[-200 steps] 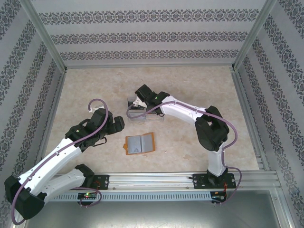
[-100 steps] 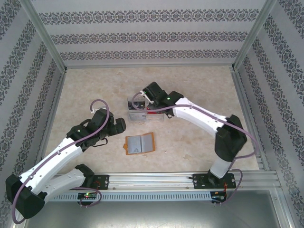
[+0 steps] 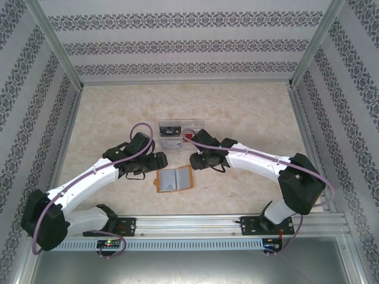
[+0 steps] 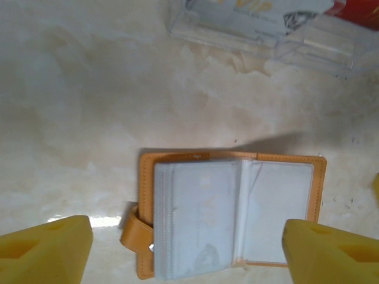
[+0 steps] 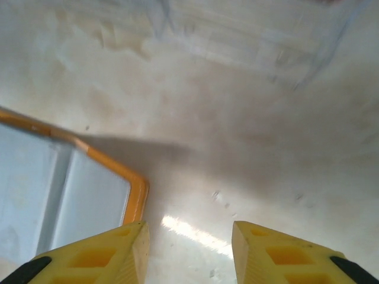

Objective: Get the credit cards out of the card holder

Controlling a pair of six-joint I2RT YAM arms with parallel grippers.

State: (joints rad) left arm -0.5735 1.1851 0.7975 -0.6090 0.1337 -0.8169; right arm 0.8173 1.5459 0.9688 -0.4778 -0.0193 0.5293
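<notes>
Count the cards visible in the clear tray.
2: one card in the far-left corner of the clear tray, a red card near its middle. Others may lie hidden beneath.

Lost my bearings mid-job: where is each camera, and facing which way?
Top external: above, behind the bases, looking down; both arms flank the open card holder.
Left wrist: over it, looking down; left gripper open at bottom.
Right wrist: low, facing the table; right gripper at bottom.
Shared: all three show the card holder.

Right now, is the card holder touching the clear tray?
Apart. The left wrist view shows a broad strip of bare table between the open card holder and the clear tray beyond it.
</notes>
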